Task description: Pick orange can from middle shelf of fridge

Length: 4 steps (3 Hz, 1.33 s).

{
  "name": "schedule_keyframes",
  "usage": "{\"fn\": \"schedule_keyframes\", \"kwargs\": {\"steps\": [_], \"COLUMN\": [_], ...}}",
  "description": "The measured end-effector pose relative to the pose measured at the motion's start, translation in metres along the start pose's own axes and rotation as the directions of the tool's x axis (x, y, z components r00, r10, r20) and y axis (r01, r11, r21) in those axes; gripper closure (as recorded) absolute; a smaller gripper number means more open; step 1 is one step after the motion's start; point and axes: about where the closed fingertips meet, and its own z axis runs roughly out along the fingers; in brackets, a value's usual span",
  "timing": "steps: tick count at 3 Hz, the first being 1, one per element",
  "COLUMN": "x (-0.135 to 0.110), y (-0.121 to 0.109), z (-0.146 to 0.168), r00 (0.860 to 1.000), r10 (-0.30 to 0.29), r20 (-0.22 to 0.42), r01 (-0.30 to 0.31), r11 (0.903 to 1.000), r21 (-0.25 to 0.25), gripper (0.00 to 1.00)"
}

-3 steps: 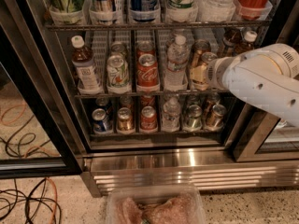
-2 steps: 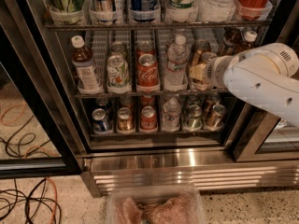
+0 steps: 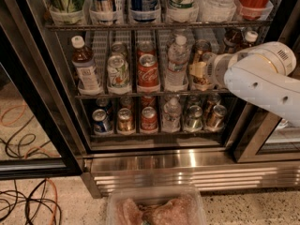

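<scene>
The fridge point(image 3: 154, 161) stands open in front of me, with its wire shelves in view. On the middle shelf point(image 3: 140, 94) stand, from left to right, a brown bottle point(image 3: 85, 67), a white-and-green can point(image 3: 117, 71), a red Coca-Cola can point(image 3: 148, 70), a water bottle point(image 3: 177, 62) and the orange can point(image 3: 202, 49). My gripper point(image 3: 198, 72) reaches in from the right on a white arm point(image 3: 262, 76). It sits right at the front of the orange can and hides the can's lower half.
The top shelf point(image 3: 154, 25) holds tall cans and bottles. The bottom shelf holds several cans and a small water bottle point(image 3: 171, 114). The black door frame point(image 3: 44, 102) stands at the left. Cables point(image 3: 23, 196) lie on the floor at the left. A clear container point(image 3: 154, 207) is at the bottom centre.
</scene>
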Motion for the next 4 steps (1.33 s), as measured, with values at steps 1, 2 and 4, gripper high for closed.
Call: {"fn": "schedule_keyframes", "kwargs": {"steps": [1,2,4], "x": [-0.0018,-0.0012,-0.0012], "y": [-0.0014,-0.0013,-0.0013], "z": [0.0048,0.0086,0.0085], "r00": [1.000,1.000,1.000], "r10": [0.006,0.008,0.008], "r20": [0.002,-0.002,-0.002], "r01": [-0.006,-0.008,-0.008], "r11": [1.0000,1.0000,1.0000], "r21": [0.001,0.002,0.002], "gripper": [0.31,0.49,0.96]}}
